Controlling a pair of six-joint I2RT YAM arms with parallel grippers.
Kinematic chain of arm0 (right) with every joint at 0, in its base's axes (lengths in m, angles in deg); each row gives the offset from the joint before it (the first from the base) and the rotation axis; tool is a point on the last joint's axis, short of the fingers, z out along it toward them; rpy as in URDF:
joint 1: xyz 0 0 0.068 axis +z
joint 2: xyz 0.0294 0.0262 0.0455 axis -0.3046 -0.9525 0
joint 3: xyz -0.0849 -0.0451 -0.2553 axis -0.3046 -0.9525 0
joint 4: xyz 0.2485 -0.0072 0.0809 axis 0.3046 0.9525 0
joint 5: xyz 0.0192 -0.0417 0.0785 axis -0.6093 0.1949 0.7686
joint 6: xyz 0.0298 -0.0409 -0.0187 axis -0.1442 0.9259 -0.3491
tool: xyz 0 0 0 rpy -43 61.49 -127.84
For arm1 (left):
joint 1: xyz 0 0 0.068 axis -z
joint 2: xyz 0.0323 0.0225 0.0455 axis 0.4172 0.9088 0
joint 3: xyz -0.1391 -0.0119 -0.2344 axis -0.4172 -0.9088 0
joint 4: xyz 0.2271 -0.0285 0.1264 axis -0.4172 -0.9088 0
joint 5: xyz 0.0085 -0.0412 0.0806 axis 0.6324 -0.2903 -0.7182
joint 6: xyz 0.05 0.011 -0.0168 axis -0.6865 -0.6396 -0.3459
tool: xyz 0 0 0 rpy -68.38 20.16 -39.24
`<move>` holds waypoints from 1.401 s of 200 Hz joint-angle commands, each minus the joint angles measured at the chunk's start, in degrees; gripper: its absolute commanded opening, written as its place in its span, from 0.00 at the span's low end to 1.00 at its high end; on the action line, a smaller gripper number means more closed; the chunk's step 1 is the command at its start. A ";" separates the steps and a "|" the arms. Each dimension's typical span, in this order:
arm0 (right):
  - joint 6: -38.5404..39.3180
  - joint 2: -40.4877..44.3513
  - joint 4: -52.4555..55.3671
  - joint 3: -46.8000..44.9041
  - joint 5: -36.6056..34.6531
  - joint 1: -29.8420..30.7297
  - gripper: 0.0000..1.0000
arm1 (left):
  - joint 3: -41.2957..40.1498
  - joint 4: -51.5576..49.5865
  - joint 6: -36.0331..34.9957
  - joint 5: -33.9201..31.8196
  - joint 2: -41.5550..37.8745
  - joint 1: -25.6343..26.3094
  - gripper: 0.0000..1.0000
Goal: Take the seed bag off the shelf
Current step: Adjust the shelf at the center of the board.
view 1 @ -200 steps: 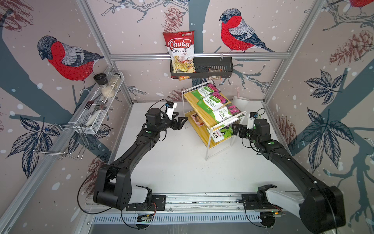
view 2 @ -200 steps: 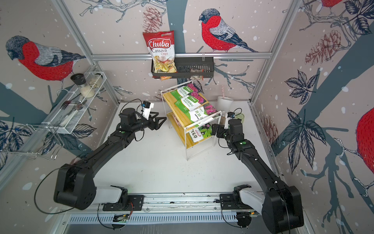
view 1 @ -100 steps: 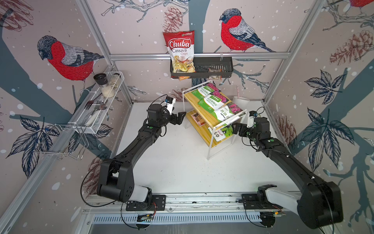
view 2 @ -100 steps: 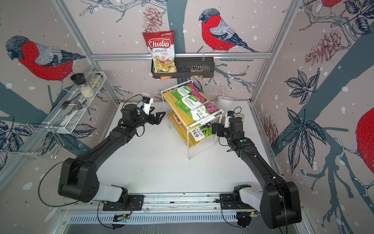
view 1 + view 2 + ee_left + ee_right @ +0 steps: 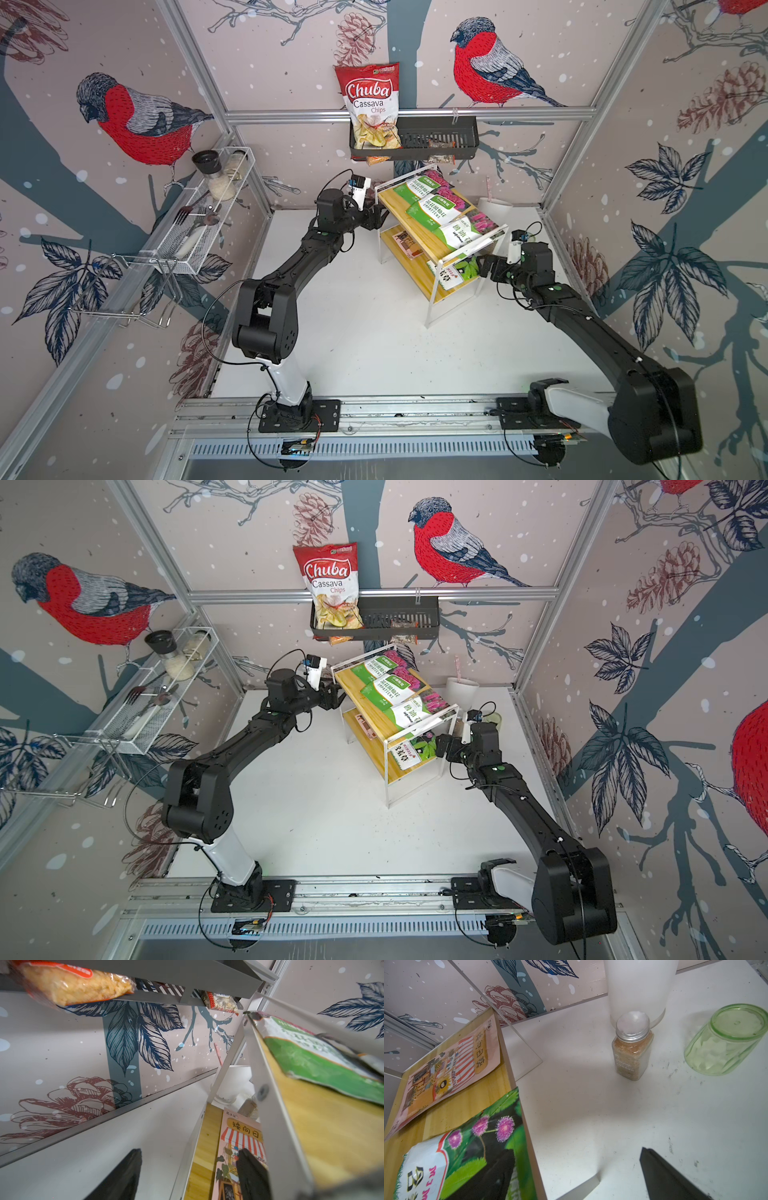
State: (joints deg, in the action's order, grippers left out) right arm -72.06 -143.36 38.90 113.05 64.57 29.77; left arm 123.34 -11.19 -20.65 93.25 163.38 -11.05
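The shelf [image 5: 419,239] [image 5: 374,712] stands tilted on the white table, right of centre. Three green seed bags lie on its top board: [image 5: 419,187], [image 5: 436,208], [image 5: 465,232]. On the lower board are a pink seed bag [image 5: 405,243] [image 5: 241,1136] [image 5: 446,1072] and a green seed bag with purple flowers [image 5: 455,272] [image 5: 471,1147]. My left gripper [image 5: 376,216] [image 5: 189,1153] is open at the shelf's left end, one finger over the pink bag, the other over the table. At the right end my right gripper [image 5: 484,268] [image 5: 575,1151] is open, one finger over the flowered bag.
A spice jar [image 5: 631,1047], an upturned green glass [image 5: 724,1041] and a white cup [image 5: 637,987] stand behind the shelf's right end. A black wall basket [image 5: 440,139] with a chips bag [image 5: 372,108] hangs above. A white wire rack [image 5: 203,216] lines the left wall.
My left gripper has moved back and right, up to the shelf's left end. The right arm has hardly moved.
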 commanded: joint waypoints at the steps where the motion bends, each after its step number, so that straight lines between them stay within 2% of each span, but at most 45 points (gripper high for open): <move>1: -0.31 -1.63 -2.48 1.09 0.58 -0.42 1.00 | -1.47 1.61 4.06 3.20 -1.03 0.08 0.74; 39: 0.66 -7.28 -1.88 5.41 1.75 -1.25 1.00 | -5.09 2.10 6.65 8.25 -4.56 0.36 0.70; 106: 3.57 -16.16 -1.33 13.80 4.13 -2.52 1.00 | -12.57 -3.22 5.41 10.26 -15.70 0.52 0.70; 191: 6.90 -25.97 2.61 25.23 9.58 -2.70 1.00 | -25.06 -5.23 8.87 5.22 -30.81 4.54 0.70; 241: 4.93 -20.72 5.76 23.69 13.38 -5.12 1.00 | -22.83 -15.03 2.52 -4.23 -36.04 5.07 0.78; 280: 3.13 -14.12 10.21 20.62 14.63 -5.69 1.00 | -15.65 -19.59 -0.21 -4.49 -34.38 5.03 0.80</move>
State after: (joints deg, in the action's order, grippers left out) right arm -67.38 -160.17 45.22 135.12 77.13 24.00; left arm 103.69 -27.23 -18.03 89.88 127.97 -6.07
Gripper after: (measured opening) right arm 0.998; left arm 0.802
